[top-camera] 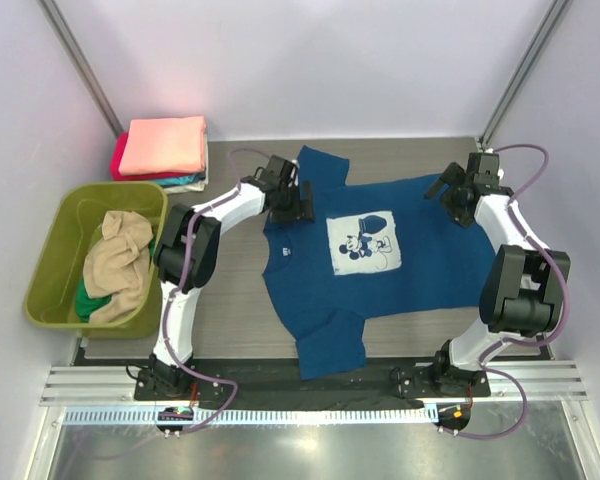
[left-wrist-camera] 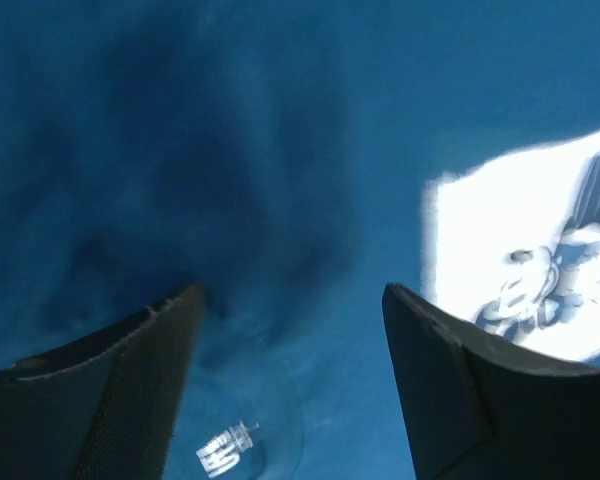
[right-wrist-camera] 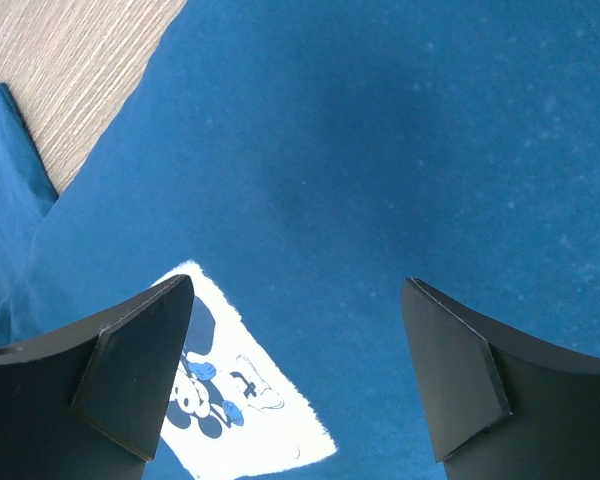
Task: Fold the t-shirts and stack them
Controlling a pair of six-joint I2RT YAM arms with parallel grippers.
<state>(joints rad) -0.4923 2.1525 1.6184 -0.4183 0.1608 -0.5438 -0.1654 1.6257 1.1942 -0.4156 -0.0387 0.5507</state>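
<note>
1. The top view shows the navy t-shirt (top-camera: 320, 290) spread flat at the centre of the table (top-camera: 230, 310), a folded pink t-shirt (top-camera: 162, 145) at upper left, and a tan t-shirt (top-camera: 120, 265) in the olive tub (top-camera: 50, 250).
2. The left wrist view shows the left gripper (left-wrist-camera: 290, 295) with its jaws apart above the neck label (left-wrist-camera: 227, 455).
3. The right wrist view shows the right gripper (right-wrist-camera: 300, 285) with its jaws apart over plain cloth.

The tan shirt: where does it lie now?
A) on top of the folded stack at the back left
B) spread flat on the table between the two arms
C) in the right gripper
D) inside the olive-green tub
D: in the top view the tan shirt lies crumpled inside the olive-green tub at the left of the table.
</note>
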